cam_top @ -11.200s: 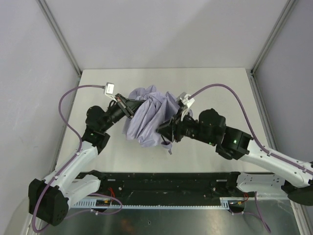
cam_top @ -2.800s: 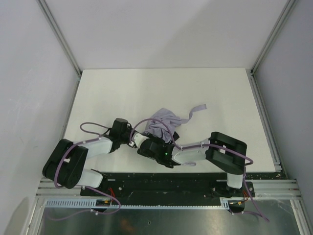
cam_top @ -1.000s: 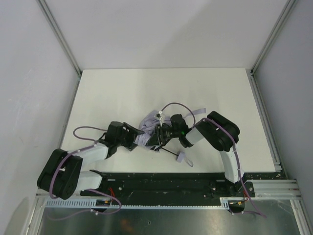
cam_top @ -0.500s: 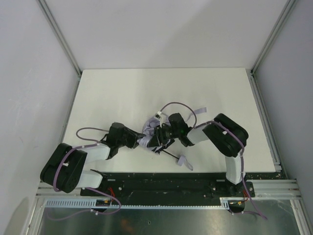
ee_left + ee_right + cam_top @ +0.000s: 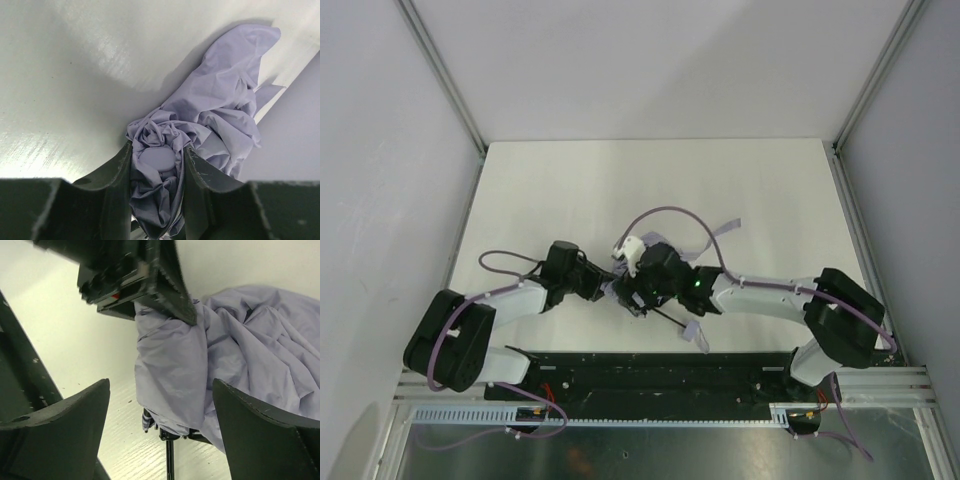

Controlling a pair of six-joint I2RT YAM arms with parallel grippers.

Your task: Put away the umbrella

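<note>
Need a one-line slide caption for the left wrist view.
Left tool pinching a bunched fold of the lavender-grey umbrella, canopy crumpled on the white table.

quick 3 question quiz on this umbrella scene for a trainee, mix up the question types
1. True or false: the left gripper is clamped on bunched fabric of the umbrella.
2. Multiple choice: the right gripper is A) shut on the shaft, B) wide open around the fabric, C) out of view.
3. Fill in: the umbrella is ___ (spread open or crumpled).

Key: 1 true; 2 B; 3 crumpled.
</note>
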